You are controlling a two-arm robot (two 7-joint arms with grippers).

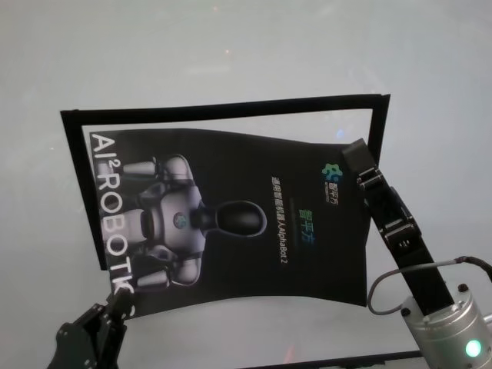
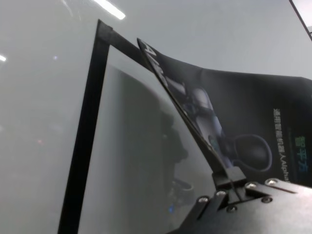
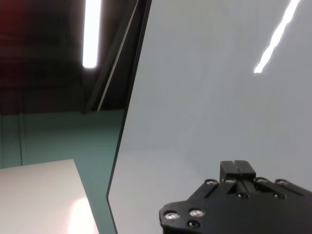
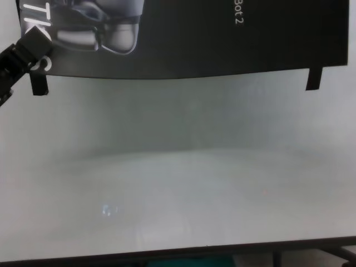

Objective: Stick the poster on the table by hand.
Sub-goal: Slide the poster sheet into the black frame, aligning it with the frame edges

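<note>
The large glossy black poster (image 1: 246, 223), printed with a silver-grey robot figure, lies partly lifted on the wide white-grey glossy table (image 1: 231, 46), inside a thin black tape outline (image 1: 231, 106). The left gripper (image 2: 229, 178) pinches its near-left corner; head view crops that gripper. The right gripper (image 3: 237, 168), fingers together, grips nothing above bare table at the poster's right edge.

bare table (image 1: 231, 54) lies open beyond the poster (image 1: 231, 231); the black tape frame (image 1: 231, 106) borders its far edge.
</note>
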